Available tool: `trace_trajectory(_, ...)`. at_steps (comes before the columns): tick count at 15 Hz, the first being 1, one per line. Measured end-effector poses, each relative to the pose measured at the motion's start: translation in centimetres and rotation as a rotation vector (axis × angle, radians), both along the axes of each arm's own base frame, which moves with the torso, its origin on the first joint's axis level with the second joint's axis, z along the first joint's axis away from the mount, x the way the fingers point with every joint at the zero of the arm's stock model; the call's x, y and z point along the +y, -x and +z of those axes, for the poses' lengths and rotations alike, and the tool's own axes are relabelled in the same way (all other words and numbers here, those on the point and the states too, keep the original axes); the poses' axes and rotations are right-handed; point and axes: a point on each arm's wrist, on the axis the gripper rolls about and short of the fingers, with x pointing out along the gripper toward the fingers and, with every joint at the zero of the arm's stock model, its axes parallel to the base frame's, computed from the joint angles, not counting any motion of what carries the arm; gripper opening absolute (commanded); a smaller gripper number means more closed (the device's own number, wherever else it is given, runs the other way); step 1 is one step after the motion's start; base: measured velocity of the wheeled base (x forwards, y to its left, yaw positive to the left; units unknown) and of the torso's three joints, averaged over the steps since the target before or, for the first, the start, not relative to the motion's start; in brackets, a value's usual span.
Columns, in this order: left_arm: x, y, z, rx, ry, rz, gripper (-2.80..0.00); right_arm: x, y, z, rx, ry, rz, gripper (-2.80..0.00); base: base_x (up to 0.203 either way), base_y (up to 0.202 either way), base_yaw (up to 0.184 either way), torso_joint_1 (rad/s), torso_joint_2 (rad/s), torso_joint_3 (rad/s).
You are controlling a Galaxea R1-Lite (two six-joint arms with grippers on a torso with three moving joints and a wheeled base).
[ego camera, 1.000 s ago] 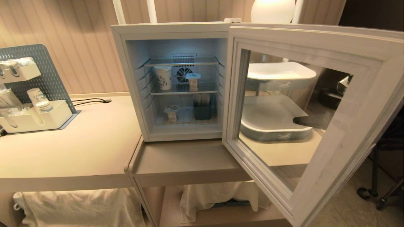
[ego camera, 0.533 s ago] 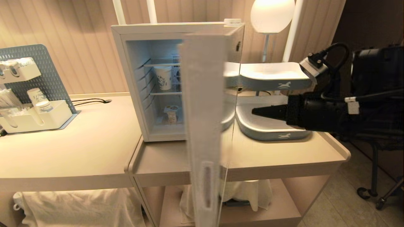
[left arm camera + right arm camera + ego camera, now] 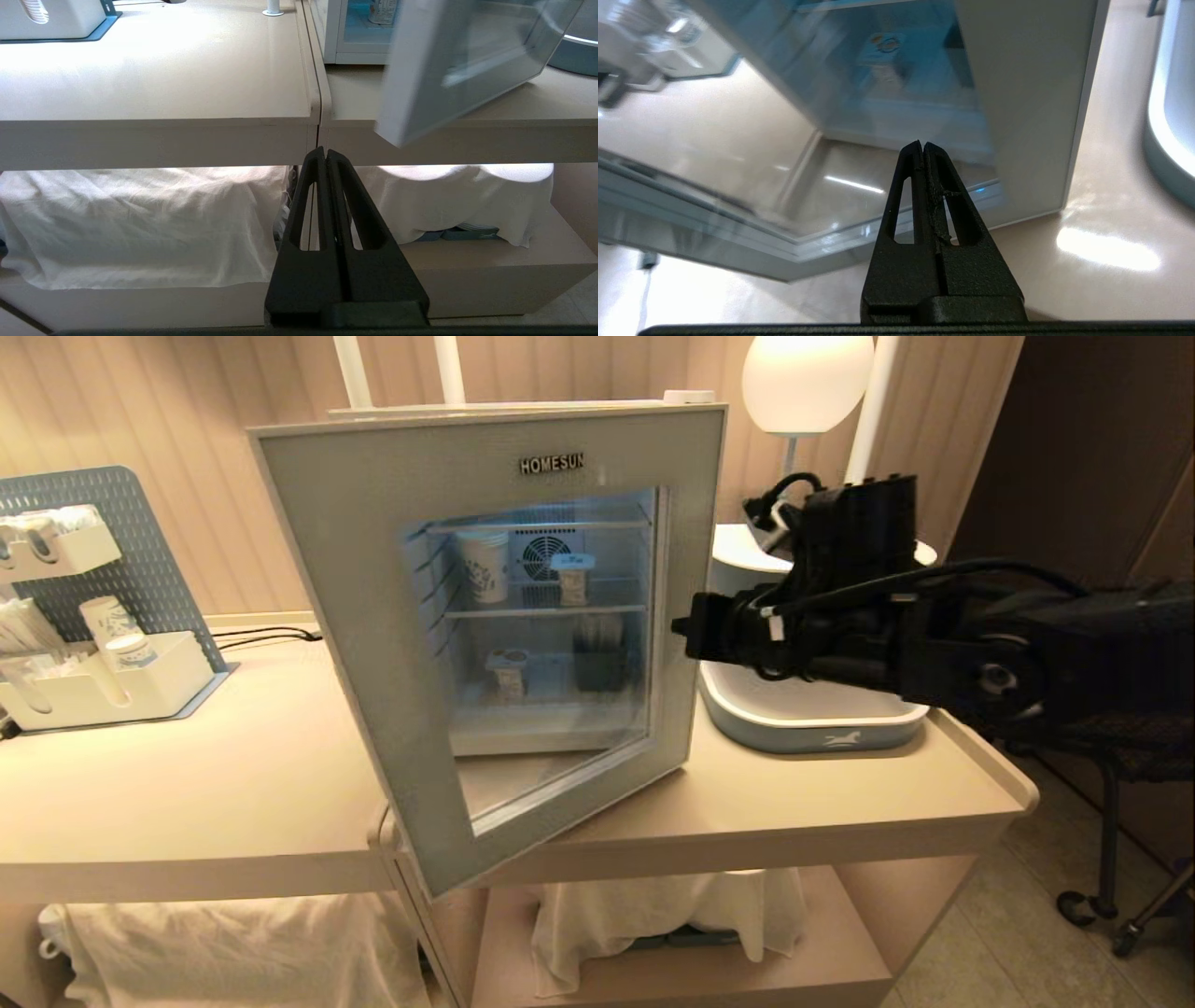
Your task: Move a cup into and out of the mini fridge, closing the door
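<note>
The white mini fridge [image 3: 560, 406] stands on the counter with its grey-blue glass door [image 3: 373, 616] swung most of the way round, its free edge still ajar at the left. Through the glass one small white cup [image 3: 571, 577] sits on the middle shelf and another [image 3: 507, 672] on the fridge floor. My right gripper [image 3: 680, 625] is shut and empty, its tip at the door's hinge-side frame [image 3: 1027, 93]. In the right wrist view a cup [image 3: 885, 58] shows behind the glass beyond that gripper [image 3: 922, 144]. My left gripper [image 3: 325, 151] hangs shut and empty below the counter's front edge.
A tall paper cup [image 3: 483, 565] and a dark caddy [image 3: 597, 663] are also inside the fridge. Stacked grey-and-white trays [image 3: 812, 719] sit under my right arm. An organiser with paper cups [image 3: 103, 681] is far left. White cloth [image 3: 653, 915] covers the lower shelf.
The door has swung from wide open to nearly closed. My right arm has come in from the right, following it across to the fridge's hinge side.
</note>
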Motion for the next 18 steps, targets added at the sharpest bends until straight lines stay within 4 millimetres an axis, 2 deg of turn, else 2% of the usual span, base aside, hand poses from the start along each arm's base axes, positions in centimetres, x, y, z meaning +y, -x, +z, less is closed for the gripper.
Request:
trace_trajectory(5, 0.0, 0.0, 0.0, 0.000, 0.000, 0.000, -2.80, 4.1, -4.8, -1.6, -0.129, 0.126, -0.143, -2.80, 0.000, 0.000, 0.000, 0.000, 0.00, 0.000)
trace_trajectory(10, 0.0, 0.0, 0.0, 0.000, 0.000, 0.000, -2.80, 6.4, -7.6, -3.3, -0.200, 0.177, -0.213, -2.80, 0.000, 0.000, 0.000, 0.000, 0.00, 0.000)
trace_trajectory(14, 0.0, 0.0, 0.0, 0.000, 0.000, 0.001, -2.80, 6.7, -8.7, -4.7, -0.215, 0.212, -0.232, -2.80, 0.000, 0.000, 0.000, 0.000, 0.00, 0.000)
trace_trajectory(16, 0.0, 0.0, 0.0, 0.000, 0.000, 0.000, -2.80, 6.1, -8.3, -4.1, -0.208, 0.215, -0.241, -2.80, 0.000, 0.000, 0.000, 0.000, 0.00, 0.000)
trace_trajectory(18, 0.0, 0.0, 0.0, 0.000, 0.000, 0.000, -2.80, 4.6, -7.2, -2.3, -0.216, 0.219, -0.288, -2.80, 0.000, 0.000, 0.000, 0.000, 0.00, 0.000)
